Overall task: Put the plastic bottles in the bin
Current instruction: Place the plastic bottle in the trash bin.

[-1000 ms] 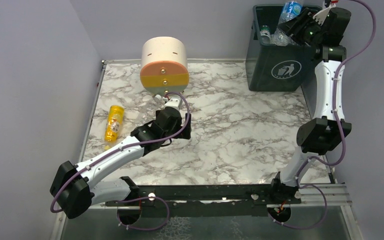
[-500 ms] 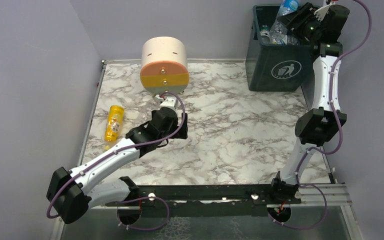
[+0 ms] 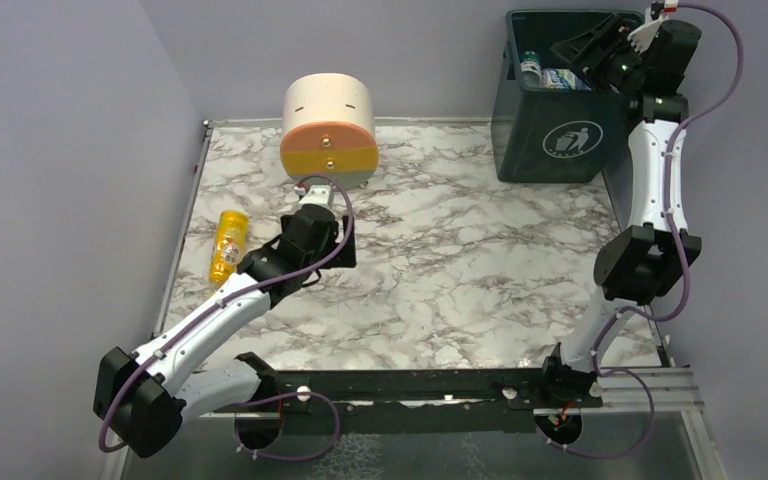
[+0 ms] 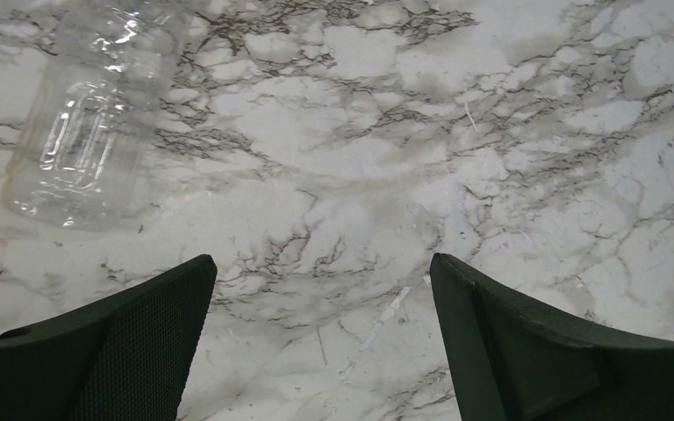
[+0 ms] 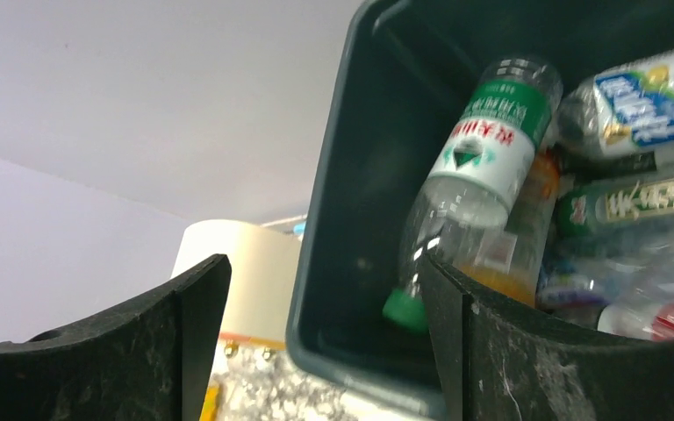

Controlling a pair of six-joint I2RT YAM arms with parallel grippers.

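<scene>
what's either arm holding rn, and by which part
Nothing is held: the right fingers stand open over the bin, the left fingers open above the table.

A white litter-person sign [image 3: 570,141] marks the front of the tall dark teal plastic bin [image 3: 516,120], below the right gripper [image 3: 575,48]; labels on its clear plastic bottles [image 5: 483,149] can be seen but cannot be read.

Middle of the marble table [image 3: 480,260] open for passing, cream drawer unit [image 3: 328,125] blocking at 11 o'clock, bin [image 3: 550,130] at 1 o'clock crowded with bottles [image 5: 491,149], orange bottle [image 3: 227,245] lying at 9 o'clock, clear bottle [image 4: 88,132] at 10 o'clock from the left gripper [image 4: 320,263]
</scene>
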